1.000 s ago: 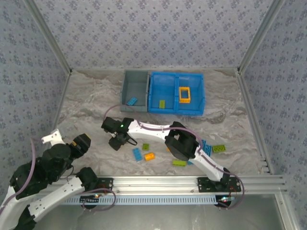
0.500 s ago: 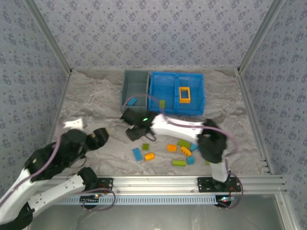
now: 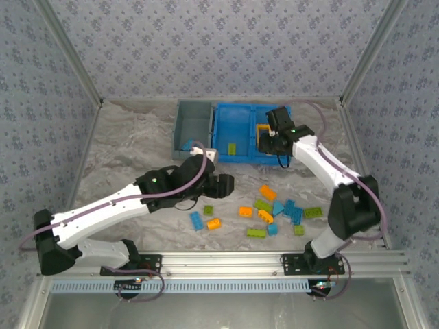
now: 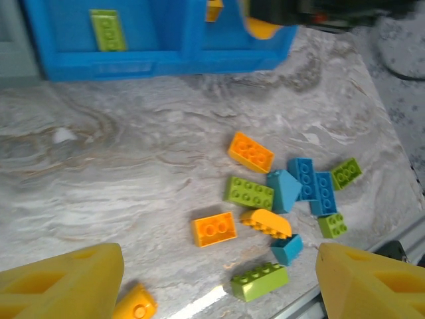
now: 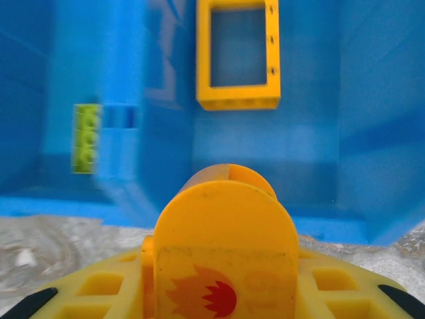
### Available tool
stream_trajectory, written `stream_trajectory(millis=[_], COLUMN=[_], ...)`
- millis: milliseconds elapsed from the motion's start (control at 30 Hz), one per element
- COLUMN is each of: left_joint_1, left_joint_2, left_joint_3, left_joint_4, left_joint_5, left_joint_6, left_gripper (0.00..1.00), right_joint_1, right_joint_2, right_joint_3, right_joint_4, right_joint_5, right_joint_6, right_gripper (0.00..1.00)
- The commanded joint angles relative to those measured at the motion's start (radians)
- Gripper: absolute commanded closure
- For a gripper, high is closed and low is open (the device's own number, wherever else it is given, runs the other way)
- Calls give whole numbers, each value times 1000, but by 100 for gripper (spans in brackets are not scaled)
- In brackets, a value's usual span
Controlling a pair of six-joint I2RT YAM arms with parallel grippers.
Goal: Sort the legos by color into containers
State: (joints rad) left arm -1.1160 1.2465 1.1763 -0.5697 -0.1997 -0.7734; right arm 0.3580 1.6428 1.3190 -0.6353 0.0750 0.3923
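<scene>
Right fingers (image 5: 99, 292) pinch an orange lego (image 5: 226, 246), rounded end pointing toward the blue bin (image 5: 372, 133); left fingers (image 4: 66, 279) gape wide, empty

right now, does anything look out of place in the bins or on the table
Nothing looks missorted: the grey bin holds a blue brick, the blue bin has a green brick on the left and an orange frame on the right. Among the loose bricks, one small blue brick looks tipped, hollow side showing.
</scene>
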Motion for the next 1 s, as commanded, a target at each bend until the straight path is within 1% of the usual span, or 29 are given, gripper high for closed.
stream_trajectory(millis=[0,67,233,300,333,433,467,533,633,733,833,900,967], left_joint_1=[-36,-48,-63,-64,-64,-65,-66,-66,-66,-65,-66,-65,-63], left_joint_2=[31,49,79,90,97,112,114,108,86,56,25,20,22], left_joint_3=[36,31,11,8,8,12,14,13,-5,-86,-204,-262,-290], left_joint_4=[46,36,25,17,14,-11,-31,-87,-260,-339,-317,-302,-277], left_joint_5=[-39,-48,-47,-44,-42,-48,-59,-88,-155,-120,-48,-33,-29], left_joint_6=[45,44,50,54,58,49,35,-21,-185,-329,-463,-528,-565], left_gripper=[24,24,24,24,24,24,24,24,24,24,26,26,26], right_joint_1=[-30,-45,-61,-63,-64,-63,-59,-54,-25,55,218,348,461], right_joint_2=[93,140,199,215,214,184,164,125,27,-125,-288,-404,-498], right_joint_3=[86,104,130,144,147,151,151,158,156,75,-59,-194,-296], right_joint_4=[-43,-46,-40,-49,-52,-59,-62,-76,-90,-42,28,93,137], right_joint_5=[-44,-50,-74,-75,-75,-72,-67,-49,-20,-18,-3,21,38], right_joint_6=[-6,-4,-20,-26,-27,-30,-33,-40,-51,-70,-87,-67,-25], right_gripper=[63,63,58,52,47,37,35,34,37,37,36,36,36])
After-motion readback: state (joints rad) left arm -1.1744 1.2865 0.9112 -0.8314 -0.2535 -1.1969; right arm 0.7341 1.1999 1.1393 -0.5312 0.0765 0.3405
